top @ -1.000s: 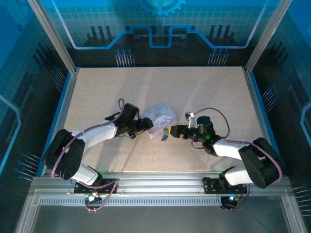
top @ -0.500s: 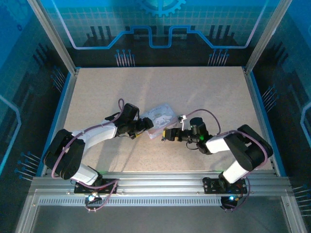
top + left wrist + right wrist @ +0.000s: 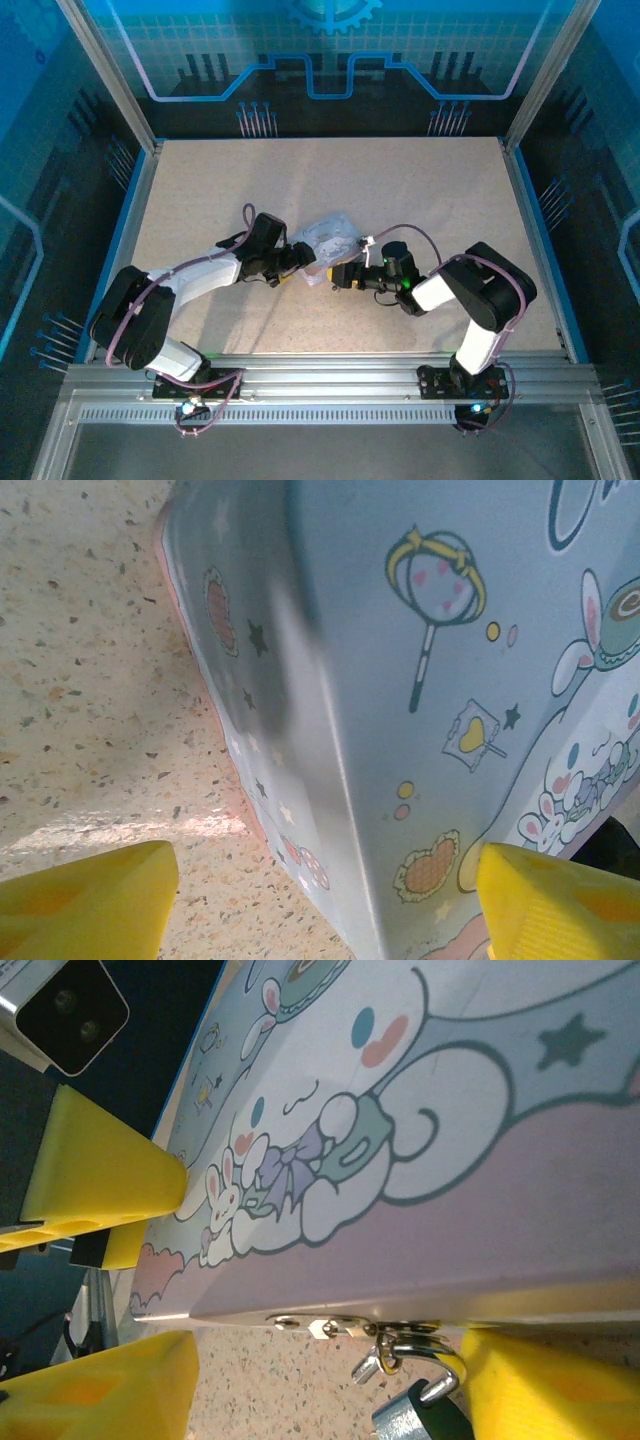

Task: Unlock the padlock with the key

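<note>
The padlock (image 3: 418,1417), grey-bodied with a silver shackle (image 3: 441,1363), hangs from the hasp (image 3: 338,1325) on the near edge of the lavender cartoon tin box (image 3: 480,1160). My right gripper (image 3: 330,1360) is open, its yellow fingers either side of the hasp, and the padlock lies close to the right-hand finger (image 3: 550,1390). At the box's other end my left gripper (image 3: 328,865) stands open astride a corner of the box (image 3: 420,680). From above, both grippers (image 3: 290,262) (image 3: 342,277) meet at the box (image 3: 328,240). The key is hidden.
The speckled beige tabletop (image 3: 420,190) lies open behind and to both sides of the box. Blue rails (image 3: 537,235) and metal posts bound the table. The left gripper's yellow finger (image 3: 100,1175) shows in the right wrist view beside the box.
The right arm has reached left, bringing its gripper up to the box's near edge around the padlock, and its jaws have narrowed a little. The left arm and box stay put.
</note>
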